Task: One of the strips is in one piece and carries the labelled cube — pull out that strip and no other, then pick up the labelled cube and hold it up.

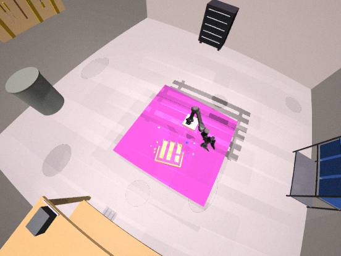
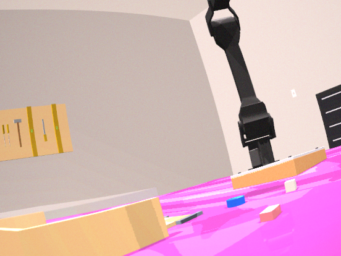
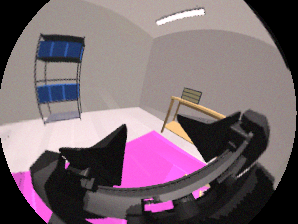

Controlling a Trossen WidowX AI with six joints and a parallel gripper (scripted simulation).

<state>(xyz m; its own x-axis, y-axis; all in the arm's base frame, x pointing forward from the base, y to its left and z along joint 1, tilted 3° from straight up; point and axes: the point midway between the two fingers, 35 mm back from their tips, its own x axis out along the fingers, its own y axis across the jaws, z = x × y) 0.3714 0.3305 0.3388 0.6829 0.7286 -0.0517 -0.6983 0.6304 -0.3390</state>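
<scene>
Three pale yellow strips (image 1: 170,150) lie side by side in a shallow wooden tray (image 1: 167,164) (image 2: 83,230) on the magenta table (image 1: 136,142) (image 2: 309,222) (image 3: 150,157). Two of them look long and unbroken from above; the third shows a gap between a longer part and a short one. The labelled cube is too small to pick out with certainty, so which strip carries it cannot be told.

Near the tray lie a blue disc (image 1: 186,142) (image 2: 235,201), a small white block (image 1: 194,143) (image 2: 290,185) and a salmon block (image 1: 193,154) (image 2: 270,213), all apart from each other.

The fingers (image 1: 213,143) stand wide open, with nothing between them. They are off to one side of the tray, well apart from the strips and touching nothing. The black arm (image 1: 201,127) (image 2: 242,74) rises from a white-topped base (image 1: 194,127) (image 2: 269,174) and bends over towards them.

Around the table, the pale floor (image 1: 247,201) (image 3: 20,142) carries a grey-green cylinder (image 1: 46,96), a black drawer cabinet (image 1: 217,25) (image 2: 331,117), a rack (image 1: 317,170) (image 3: 79,95) of blue bins and a wooden workbench (image 1: 123,238) (image 3: 200,105). A tool board (image 1: 46,15) (image 2: 43,142) hangs on the wall.
</scene>
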